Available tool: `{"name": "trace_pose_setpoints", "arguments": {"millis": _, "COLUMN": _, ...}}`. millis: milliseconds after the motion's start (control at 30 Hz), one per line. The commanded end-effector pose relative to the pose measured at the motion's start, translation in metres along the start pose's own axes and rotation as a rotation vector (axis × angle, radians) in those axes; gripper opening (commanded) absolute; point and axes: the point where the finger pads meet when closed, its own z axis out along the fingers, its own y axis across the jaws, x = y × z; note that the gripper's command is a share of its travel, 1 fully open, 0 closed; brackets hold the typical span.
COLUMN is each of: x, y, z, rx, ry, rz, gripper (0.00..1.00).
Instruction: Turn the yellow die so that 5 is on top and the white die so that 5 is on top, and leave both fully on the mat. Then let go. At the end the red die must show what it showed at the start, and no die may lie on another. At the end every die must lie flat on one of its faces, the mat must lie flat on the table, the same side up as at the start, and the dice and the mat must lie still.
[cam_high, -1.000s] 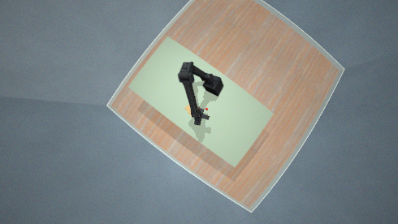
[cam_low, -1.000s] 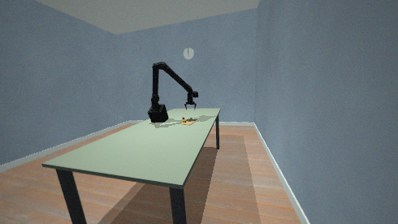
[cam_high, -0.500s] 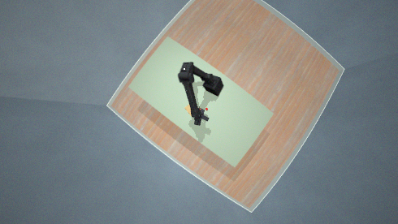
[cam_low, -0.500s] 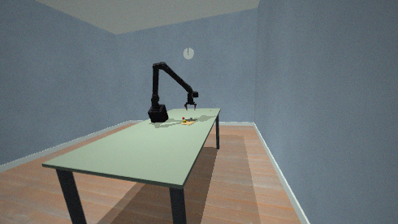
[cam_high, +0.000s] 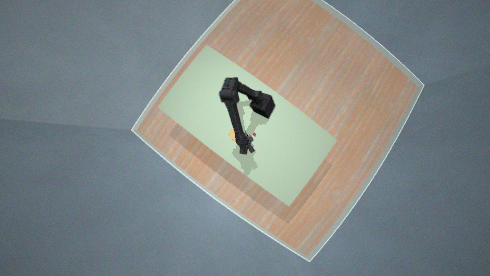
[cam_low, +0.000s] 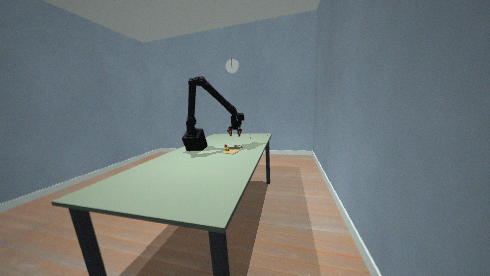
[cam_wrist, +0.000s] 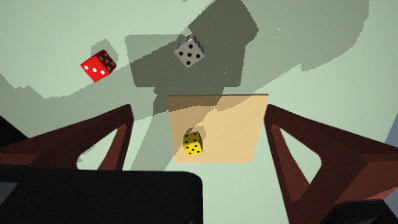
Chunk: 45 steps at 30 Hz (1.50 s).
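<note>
Overhead, the gripper hangs spread apart, holding nothing, above the yellow die on the mat.

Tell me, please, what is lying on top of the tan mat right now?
Only the yellow die sits on the mat. The white die and red die lie off it on the table. The mat's underside is hidden.
</note>
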Motion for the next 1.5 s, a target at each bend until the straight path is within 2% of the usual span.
{"name": "trace_pose_setpoints", "arguments": {"millis": 0, "x": -0.007, "y": 0.000, "z": 0.002, "rx": 0.007, "ry": -0.005, "rz": 0.158, "gripper": 1.00}}
{"name": "trace_pose_setpoints", "arguments": {"millis": 100, "x": -0.013, "y": -0.011, "z": -0.004, "rx": 0.020, "ry": -0.021, "rz": 0.242, "gripper": 1.00}}
{"name": "trace_pose_setpoints", "arguments": {"millis": 500, "x": -0.013, "y": -0.004, "z": 0.004, "rx": 0.015, "ry": -0.019, "rz": 0.636, "gripper": 1.00}}
{"name": "trace_pose_setpoints", "arguments": {"millis": 600, "x": -0.013, "y": -0.003, "z": 0.004, "rx": 0.014, "ry": -0.018, "rz": 0.644, "gripper": 1.00}}
{"name": "trace_pose_setpoints", "arguments": {"millis": 667, "x": -0.012, "y": 0.000, "z": 0.006, "rx": 0.010, "ry": -0.012, "rz": 0.769, "gripper": 1.00}}
{"name": "trace_pose_setpoints", "arguments": {"millis": 1067, "x": -0.015, "y": 0.003, "z": 0.011, "rx": 0.009, "ry": -0.015, "rz": 1.159, "gripper": 1.00}}
{"name": "trace_pose_setpoints", "arguments": {"millis": 1167, "x": -0.015, "y": 0.004, "z": 0.011, "rx": 0.009, "ry": -0.015, "rz": 1.168, "gripper": 1.00}}
{"name": "trace_pose_setpoints", "arguments": {"millis": 1200, "x": -0.019, "y": -0.004, "z": 0.007, "rx": 0.011, "ry": -0.027, "rz": 1.261, "gripper": 1.00}}
{"name": "trace_pose_setpoints", "arguments": {"millis": 1467, "x": -0.018, "y": 0.001, "z": 0.012, "rx": 0.009, "ry": -0.022, "rz": 1.518, "gripper": 1.00}}
